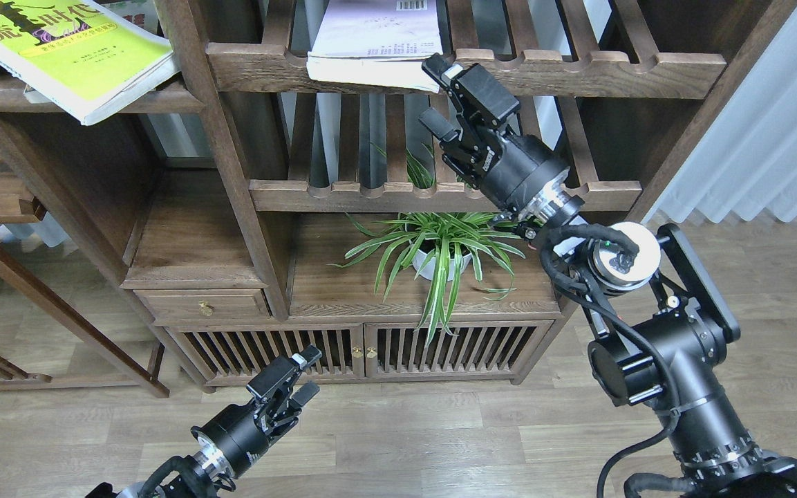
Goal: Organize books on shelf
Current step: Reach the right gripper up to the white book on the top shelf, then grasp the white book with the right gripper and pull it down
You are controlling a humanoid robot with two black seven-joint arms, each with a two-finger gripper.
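- Now, near and low on the left, the left gripper (296,377) waits with jaws apart, holding nothing
- Farther right, the right gripper (438,93) has jaws apart just beside the white book (377,43), probably to grasp its overhanging corner
- Far left, the yellow-green book (66,52) lies tilted over the shelf (80,102) edge

Setting: a home living room is suggested | dark wooden display cabinet (246,180) with slatted shelves, a small drawer (203,304) and louvred doors (360,353) is seen | potted spider plant (439,252) is kept inside | wood-plank floor (439,443) and pale pleated curtain (771,124) are shown
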